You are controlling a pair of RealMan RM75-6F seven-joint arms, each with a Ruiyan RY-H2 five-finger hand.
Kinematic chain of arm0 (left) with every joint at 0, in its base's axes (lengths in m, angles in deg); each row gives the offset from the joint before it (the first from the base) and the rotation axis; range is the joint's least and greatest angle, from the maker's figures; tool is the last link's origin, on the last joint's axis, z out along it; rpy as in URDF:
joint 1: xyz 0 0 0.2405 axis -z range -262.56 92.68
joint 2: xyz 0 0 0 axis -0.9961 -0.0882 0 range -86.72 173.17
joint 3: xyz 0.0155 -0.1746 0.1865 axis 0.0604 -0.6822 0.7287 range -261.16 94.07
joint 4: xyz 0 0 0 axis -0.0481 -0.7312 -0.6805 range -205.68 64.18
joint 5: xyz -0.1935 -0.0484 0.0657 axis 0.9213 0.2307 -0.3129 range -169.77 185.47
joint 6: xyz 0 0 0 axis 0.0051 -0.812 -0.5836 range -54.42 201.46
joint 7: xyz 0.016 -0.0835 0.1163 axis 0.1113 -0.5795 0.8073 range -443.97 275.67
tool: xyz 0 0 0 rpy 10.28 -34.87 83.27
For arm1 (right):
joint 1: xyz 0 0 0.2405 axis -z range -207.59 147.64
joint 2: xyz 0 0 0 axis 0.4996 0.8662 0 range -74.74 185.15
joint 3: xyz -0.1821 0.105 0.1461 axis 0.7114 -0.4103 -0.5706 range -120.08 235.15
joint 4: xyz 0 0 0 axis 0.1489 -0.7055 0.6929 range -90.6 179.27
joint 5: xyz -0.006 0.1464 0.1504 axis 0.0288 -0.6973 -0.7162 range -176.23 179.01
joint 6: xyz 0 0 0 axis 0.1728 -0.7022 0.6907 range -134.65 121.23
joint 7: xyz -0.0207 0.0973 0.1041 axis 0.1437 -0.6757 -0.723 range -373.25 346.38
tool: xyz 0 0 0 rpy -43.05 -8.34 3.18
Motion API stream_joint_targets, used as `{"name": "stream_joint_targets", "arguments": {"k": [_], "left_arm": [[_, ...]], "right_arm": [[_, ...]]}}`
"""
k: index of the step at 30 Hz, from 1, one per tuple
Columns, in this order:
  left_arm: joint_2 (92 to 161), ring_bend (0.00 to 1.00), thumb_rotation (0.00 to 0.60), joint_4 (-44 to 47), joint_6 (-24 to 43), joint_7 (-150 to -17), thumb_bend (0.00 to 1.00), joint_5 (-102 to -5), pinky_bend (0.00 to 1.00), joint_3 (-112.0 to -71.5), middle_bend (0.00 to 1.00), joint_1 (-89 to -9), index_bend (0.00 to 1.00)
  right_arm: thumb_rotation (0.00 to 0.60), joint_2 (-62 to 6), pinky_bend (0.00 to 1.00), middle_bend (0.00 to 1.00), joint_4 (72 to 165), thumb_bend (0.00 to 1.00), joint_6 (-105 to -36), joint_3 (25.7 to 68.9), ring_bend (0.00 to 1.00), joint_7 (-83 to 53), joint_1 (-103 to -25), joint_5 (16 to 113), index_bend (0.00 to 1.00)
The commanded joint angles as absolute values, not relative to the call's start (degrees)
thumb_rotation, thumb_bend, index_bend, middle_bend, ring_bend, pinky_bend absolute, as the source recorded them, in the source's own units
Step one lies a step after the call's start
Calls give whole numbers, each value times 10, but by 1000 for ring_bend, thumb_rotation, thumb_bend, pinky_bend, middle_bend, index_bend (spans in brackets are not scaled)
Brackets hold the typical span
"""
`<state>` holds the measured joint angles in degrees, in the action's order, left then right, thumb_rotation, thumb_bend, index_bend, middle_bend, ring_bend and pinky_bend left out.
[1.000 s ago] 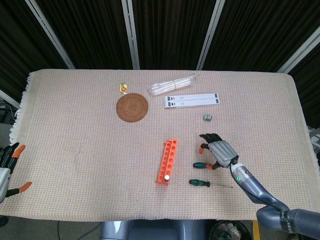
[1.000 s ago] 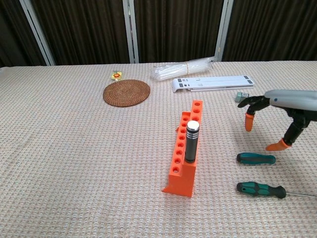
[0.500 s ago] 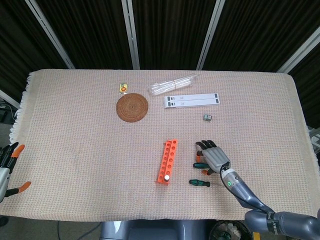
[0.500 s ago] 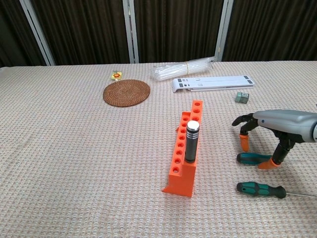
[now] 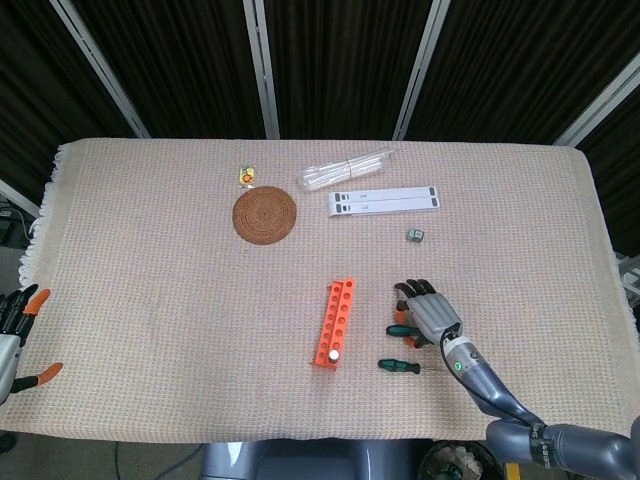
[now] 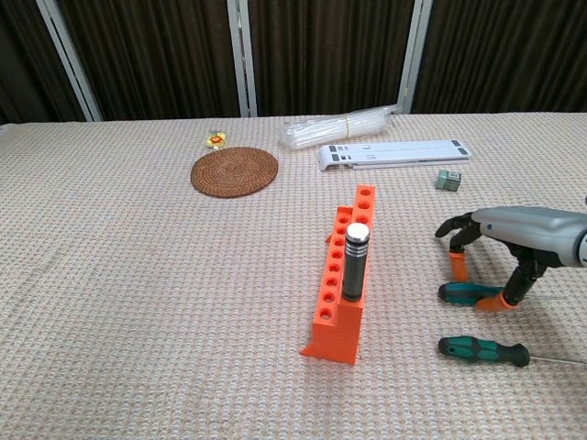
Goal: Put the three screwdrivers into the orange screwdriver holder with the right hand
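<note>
Orange holder [image 6: 344, 283] carries one screwdriver [image 6: 353, 264]; we see our right hand [image 6: 500, 247] arched, fingers spread, touching a second [image 6: 463, 292]; a third [image 6: 483, 349] lies nearer on the counter [image 6: 138, 302].

We are logging a table covered in a beige woven cloth [image 5: 150, 280], lying directly on it: an orange screwdriver holder [image 5: 335, 323] near the middle and two green-handled screwdrivers [image 6: 483, 350] [image 6: 466, 292] sitting side by side just right of it. Toward the far edge we are also listing a round woven coaster [image 5: 265, 214], a small yellow item [image 5: 246, 176], a clear plastic bundle [image 5: 346, 168], a flat white stand [image 5: 385, 200] and a small grey cube [image 5: 415, 235].
</note>
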<state>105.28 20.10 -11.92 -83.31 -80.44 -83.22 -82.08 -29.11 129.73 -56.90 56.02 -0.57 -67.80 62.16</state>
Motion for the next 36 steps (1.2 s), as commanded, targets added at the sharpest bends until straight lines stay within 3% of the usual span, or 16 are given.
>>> {"name": "stream_joint_targets", "arguments": {"k": [1, 15, 26, 33, 36], "left_arm": [[1053, 0, 600, 201, -120, -833, 81, -805, 0, -833, 0, -821, 0], [1052, 0, 600, 201, -121, -832, 83, -804, 0, -833, 0, -821, 0], [1054, 0, 600, 200, -119, -834, 82, -804, 0, -832, 0, -820, 0], [1054, 0, 600, 197, -120, -838, 81, -805, 0, -831, 0, -821, 0], [1054, 0, 600, 198, -121, -837, 81, -807, 0, -831, 0, -820, 0]], "right_arm": [[600, -294, 0, 94, 1294, 225, -570, 562, 0, -2, -676, 625, 522], [600, -303, 0, 113, 1290, 271, -623, 581, 0, 94, -665, 675, 536], [600, -284, 0, 116, 1321, 274, -653, 568, 0, 108, -652, 691, 538], [600, -237, 0, 125, 1379, 287, -604, 527, 0, -23, -647, 655, 546], [600, -196, 0, 133, 1425, 299, -567, 470, 0, -196, -638, 643, 550]]}}
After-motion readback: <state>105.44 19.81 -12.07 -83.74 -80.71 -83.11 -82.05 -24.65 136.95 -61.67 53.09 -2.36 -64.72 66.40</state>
